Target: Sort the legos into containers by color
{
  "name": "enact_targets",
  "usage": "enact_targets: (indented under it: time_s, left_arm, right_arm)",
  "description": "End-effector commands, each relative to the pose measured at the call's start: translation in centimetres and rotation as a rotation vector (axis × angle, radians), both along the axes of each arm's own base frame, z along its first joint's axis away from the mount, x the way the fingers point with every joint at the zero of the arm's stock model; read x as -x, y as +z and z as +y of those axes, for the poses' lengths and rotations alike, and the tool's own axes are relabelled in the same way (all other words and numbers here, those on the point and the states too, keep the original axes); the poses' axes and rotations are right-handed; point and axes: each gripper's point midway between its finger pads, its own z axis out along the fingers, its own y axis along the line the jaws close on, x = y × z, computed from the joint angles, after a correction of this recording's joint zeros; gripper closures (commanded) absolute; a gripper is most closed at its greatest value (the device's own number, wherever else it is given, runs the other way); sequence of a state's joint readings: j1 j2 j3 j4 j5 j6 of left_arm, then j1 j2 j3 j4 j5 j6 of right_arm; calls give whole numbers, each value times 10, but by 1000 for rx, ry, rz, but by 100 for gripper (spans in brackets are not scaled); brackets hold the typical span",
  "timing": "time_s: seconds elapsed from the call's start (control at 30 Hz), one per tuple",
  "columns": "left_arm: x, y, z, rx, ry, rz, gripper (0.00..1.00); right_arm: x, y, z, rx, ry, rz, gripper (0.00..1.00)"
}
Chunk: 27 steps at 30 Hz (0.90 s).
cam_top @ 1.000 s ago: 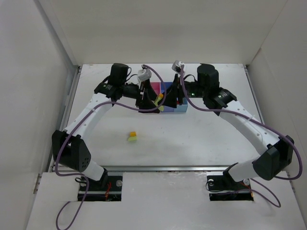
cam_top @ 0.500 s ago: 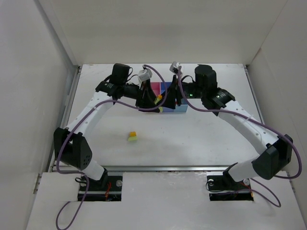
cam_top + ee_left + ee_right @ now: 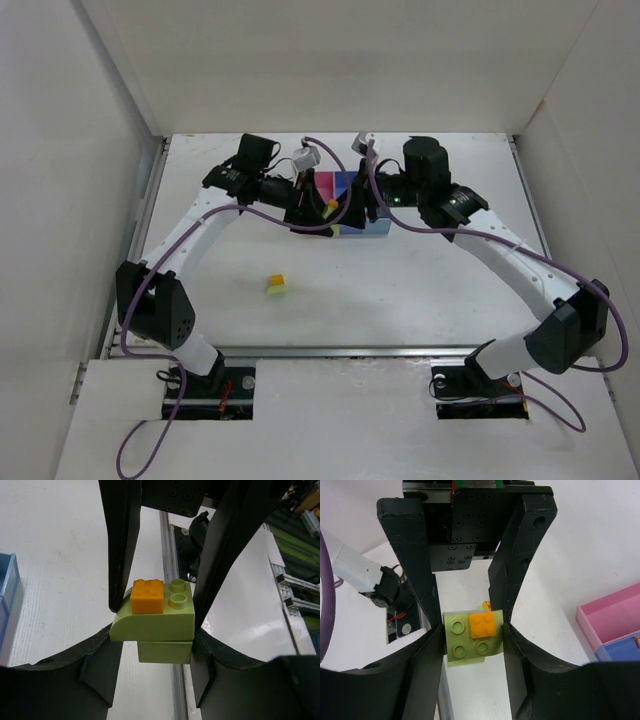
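Lime green brick stack with a small orange brick pressed on top: up off the bench, just in front of the containers, between the two arms. Not pulled apart yet, so nothing from this clump sorted.

Seen from the right wrist, nearly square, studs toward that camera, orange on one corner. From the left wrist, curved end to the left, wider side running finger to finger.

Left claw partly closed, pinching the lime sides. Right claw clamped on the same stack.

Further out, a yellow-and-lime pair loose on the bench, unsorted. Bin contents mostly hidden, so the tally is hard to call.
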<state>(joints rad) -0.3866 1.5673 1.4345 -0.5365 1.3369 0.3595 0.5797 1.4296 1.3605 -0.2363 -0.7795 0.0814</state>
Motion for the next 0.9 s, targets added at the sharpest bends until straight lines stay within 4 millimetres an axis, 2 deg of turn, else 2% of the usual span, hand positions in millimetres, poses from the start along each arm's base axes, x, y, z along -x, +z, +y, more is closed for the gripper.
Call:
enact_targets:
  time_s: [0.0,0.03,0.07,0.13,0.23,0.27,0.37,0.5,0.57,0.67,0.7,0.77,0.8,0.87]
  left_arm:
    - [-4,-15,4,-71,11,-46,100]
    - [-6,-23,7,-99,15,-55,100]
    - [-6,-27,9,-116,16,-65,100]
    - [-4,-42,14,-163,19,-72,100]
    - [-2,-53,23,-178,18,-64,100]
    - [-1,-58,24,-191,21,-54,100]
    - [-4,-57,27,-197,33,-75,100]
    - [-7,-54,25,-178,31,-96,100]
    - [-15,-62,24,-209,67,-53,100]
    - [-47,-71,26,-265,172,-84,100]
    - [-61,-67,23,-259,221,-107,100]
    - [-83,-72,24,-290,301,-140,100]
    - [-95,-82,24,-312,334,-135,100]
    - [-122,-86,26,-341,424,-179,100]
  right_arm:
    - [-4,27,3,-32,-35,-72,100]
    - [-7,21,0,-12,-60,-56,100]
    - [-20,20,-6,0,-124,-63,100]
    - [-31,24,-21,2,-194,-63,100]
    - [-36,32,-30,-12,-243,-63,100]
    - [-41,28,-36,-3,-268,-57,100]
    - [-47,28,-40,0,-293,-59,100]
    - [-52,10,-40,24,-292,-5,100]
    - [-55,8,-42,35,-316,-2,100]
    - [-66,1,-50,50,-378,22,100]
    - [-70,-5,-56,57,-404,40,100]
    - [-81,-12,-69,67,-467,59,100]
    - [-84,-19,-74,80,-486,71,100]
    - [-85,-17,-84,72,-521,73,100]
